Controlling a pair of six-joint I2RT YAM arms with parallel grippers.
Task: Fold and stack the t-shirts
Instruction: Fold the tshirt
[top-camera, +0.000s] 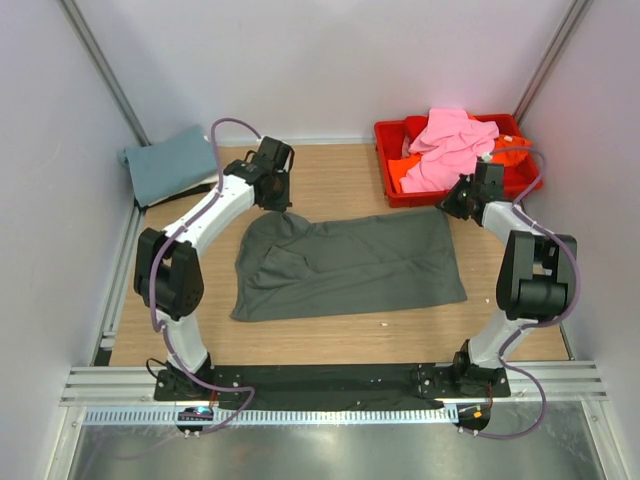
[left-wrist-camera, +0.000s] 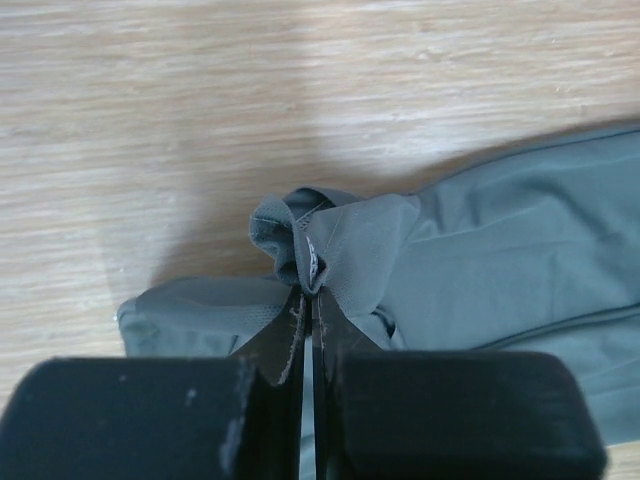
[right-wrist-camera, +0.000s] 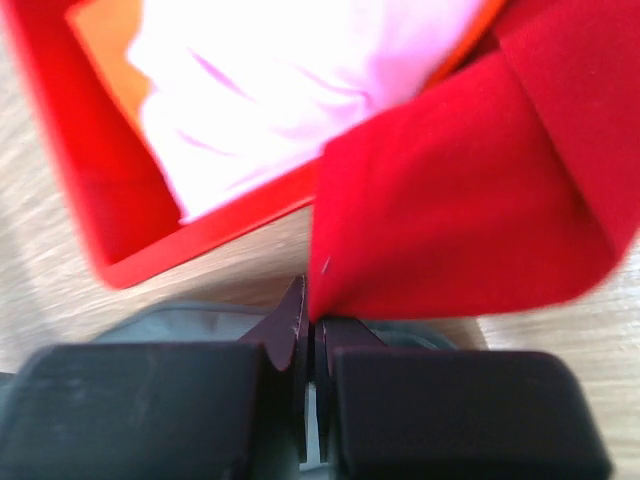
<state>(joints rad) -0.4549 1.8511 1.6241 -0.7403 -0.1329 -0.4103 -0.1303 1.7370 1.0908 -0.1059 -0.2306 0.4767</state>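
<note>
Your grippers work the far edge of dark grey t-shirt (top-camera: 350, 265), spread mid table (top-camera: 330, 170).
L gripper (left-wrist-camera: 310, 290) pinched shut on bunched far-left corner; R gripper (right-wrist-camera: 312, 315) closed at far-right corner, near red tray (top-camera: 390, 135) w/ pink t-shirt (top-camera: 450, 140). Can't tell if R has cloth.

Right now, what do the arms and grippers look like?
Left arm and right arm: white links, black joint housings, a lilac cable looping along each. Left gripper and right gripper: black blocky bodies, thin black tapered fingers.
</note>
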